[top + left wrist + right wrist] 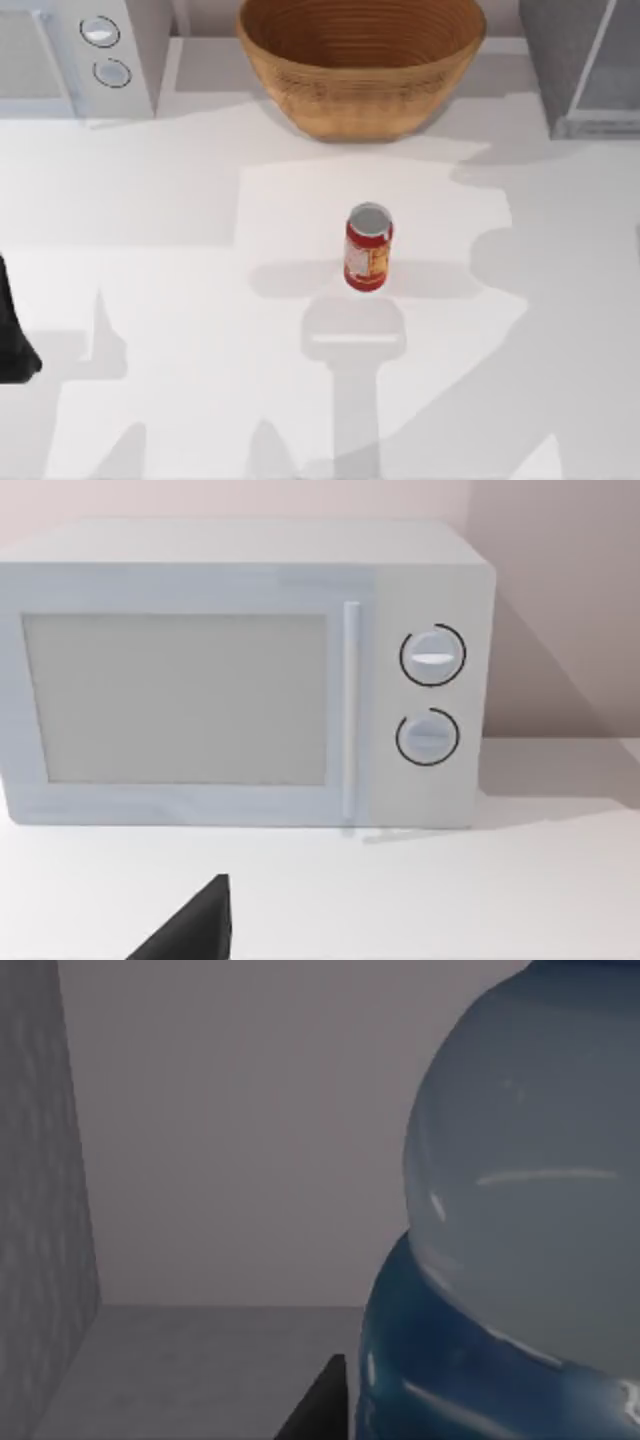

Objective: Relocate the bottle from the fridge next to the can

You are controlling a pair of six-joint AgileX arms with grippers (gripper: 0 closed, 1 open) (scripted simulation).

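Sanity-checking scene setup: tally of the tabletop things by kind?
Cans: 1, red can
Bottles: 1, bottle inside the fridge
Baskets: 1, wicker basket
Appliances: 2, fridge and white microwave
Total: 5

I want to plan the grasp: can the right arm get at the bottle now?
Probably yes. In the right wrist view the bottle looms very close inside the fridge, with nothing between camera and bottle. Whether the tool is open cannot be told.

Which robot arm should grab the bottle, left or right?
Probably the right. Its wrist camera sits close up to the bottle inside grey walls, likely the fridge. The left arm waits at the table's left edge, facing the microwave.
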